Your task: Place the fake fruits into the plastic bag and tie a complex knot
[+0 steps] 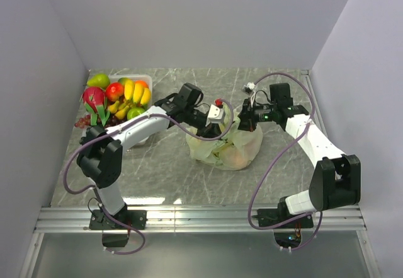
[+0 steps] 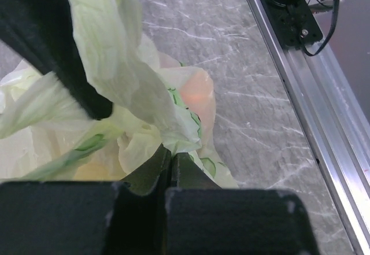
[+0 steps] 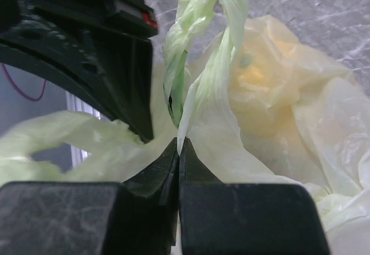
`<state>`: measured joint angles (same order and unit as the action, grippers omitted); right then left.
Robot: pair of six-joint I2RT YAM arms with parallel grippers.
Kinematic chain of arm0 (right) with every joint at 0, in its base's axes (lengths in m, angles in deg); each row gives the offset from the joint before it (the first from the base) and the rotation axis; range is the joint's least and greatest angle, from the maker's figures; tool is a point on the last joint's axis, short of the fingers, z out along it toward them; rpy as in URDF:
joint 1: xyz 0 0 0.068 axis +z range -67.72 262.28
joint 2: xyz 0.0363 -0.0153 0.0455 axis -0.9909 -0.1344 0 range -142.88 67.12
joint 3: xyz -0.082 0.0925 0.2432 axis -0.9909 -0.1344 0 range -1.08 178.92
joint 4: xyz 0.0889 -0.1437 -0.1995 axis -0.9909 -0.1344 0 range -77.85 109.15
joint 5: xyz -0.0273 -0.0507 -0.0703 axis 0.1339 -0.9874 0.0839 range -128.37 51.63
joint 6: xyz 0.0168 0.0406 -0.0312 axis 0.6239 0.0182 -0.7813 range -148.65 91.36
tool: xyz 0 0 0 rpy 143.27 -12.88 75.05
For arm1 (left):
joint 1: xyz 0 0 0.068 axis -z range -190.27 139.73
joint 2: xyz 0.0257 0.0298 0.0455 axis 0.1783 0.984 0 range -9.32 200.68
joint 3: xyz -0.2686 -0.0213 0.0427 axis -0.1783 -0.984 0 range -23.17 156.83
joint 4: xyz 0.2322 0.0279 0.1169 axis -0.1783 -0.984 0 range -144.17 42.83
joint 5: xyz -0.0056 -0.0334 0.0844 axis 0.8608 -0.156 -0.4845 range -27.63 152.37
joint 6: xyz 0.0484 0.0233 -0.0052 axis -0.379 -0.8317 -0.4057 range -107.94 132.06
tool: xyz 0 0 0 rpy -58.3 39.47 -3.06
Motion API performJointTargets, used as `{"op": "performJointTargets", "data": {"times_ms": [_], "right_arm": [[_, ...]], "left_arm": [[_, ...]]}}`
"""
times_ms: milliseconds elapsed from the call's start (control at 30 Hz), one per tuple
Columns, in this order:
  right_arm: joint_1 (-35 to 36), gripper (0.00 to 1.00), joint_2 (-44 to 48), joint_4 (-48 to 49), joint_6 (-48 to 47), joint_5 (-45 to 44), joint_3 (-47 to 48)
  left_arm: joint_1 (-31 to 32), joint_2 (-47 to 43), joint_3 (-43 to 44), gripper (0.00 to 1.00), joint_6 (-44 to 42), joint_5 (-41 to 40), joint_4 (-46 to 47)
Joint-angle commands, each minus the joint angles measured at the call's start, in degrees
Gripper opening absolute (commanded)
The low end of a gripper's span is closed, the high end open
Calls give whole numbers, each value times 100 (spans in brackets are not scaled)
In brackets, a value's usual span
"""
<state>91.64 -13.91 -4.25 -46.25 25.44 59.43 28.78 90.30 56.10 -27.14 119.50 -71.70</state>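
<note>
So, the bag (image 1: 234,155) is parked about mid-table (image 1: 157,171), slumped and bulging, with both claws positioned at its top, one from either side. A few fruits (image 2: 196,90) can be made out through the thin pale-green plastic. An orange-pink one is seen most clearly in the left wrist view and a yellowish one in the right wrist view. Exactly which fruits they are can't be told through the film.

The left claw (image 2: 170,165) is pressed together, with a fold of the bag's plastic pinched right at the tips. The right claw (image 3: 178,154) is clamped tight too. What's caught between its tips is the lower end of a twisted strip (image 3: 193,35) of the bag's own plastic, which is seen rising up and curling over just above it. The two claws are held very close to each other, basically nose to nose over the bag's mouth. Whether a proper knot is formed there can't be told, since that spot is mostly hidden behind black claw parts.

Plenty of fruit is left outside the bag. A clear tray (image 1: 147,79) at the far left of the table is heaped with bananas, a red apple, a green one, a pink dragonfruit and some dark grapes at its edge. A metal rail (image 1: 201,218) is run along the near edge, where both arm bases are bolted.
</note>
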Motion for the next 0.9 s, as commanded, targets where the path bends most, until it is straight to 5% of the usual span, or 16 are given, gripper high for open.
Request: {"op": "performJointTargets", "data": {"times_ms": [0,167,400,567,867], "right_arm": [[13,4,-18,-383,-444,299,198],[-40,24,44,-657,-735,149,49],[-365,71,106,-736,-902,254,-13],[-365,72,61,-921,-1087,448,92],[-278,73,193,509,45,273,-276]], "left_arm": [[-11,181,178,1,157,-8,430],[-73,243,36,1,870,-8,1117],[-204,243,-8,1,1099,18,1319],[-275,330,54,1,1529,88,1618],[-144,621,414,1,1714,-60,1513]]}}
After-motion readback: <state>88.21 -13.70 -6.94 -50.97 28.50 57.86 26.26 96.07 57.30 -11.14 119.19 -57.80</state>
